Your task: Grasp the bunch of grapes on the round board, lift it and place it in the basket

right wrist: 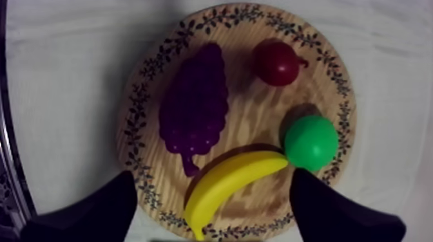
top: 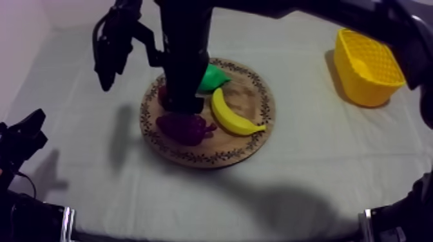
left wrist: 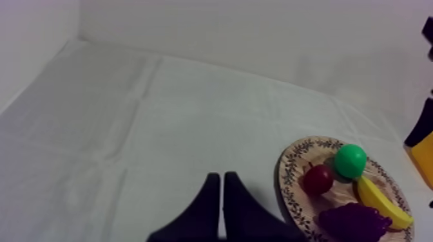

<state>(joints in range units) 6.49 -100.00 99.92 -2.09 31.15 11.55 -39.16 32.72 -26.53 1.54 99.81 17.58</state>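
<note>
The purple bunch of grapes (top: pixel 185 127) (right wrist: pixel 194 106) (left wrist: pixel 353 221) lies on the round wooden board (top: pixel 251 148) (right wrist: pixel 138 109), at its near left. My right arm reaches in from the upper right and hangs over the board; my right gripper (right wrist: pixel 212 183) (top: pixel 187 106) is open above the fruit, its fingers (right wrist: pixel 96 212) wide apart and holding nothing. The yellow basket (top: pixel 367 67) stands at the far right of the table. My left gripper (top: pixel 26 132) (left wrist: pixel 221 183) rests low at the left, shut on nothing.
The board also holds a banana (top: pixel 233 116) (right wrist: pixel 229 183), a green pear (top: pixel 214 78) (right wrist: pixel 311 141) and a small red fruit (top: pixel 164 98) (right wrist: pixel 277 62). Bare cloth lies between the board and the basket.
</note>
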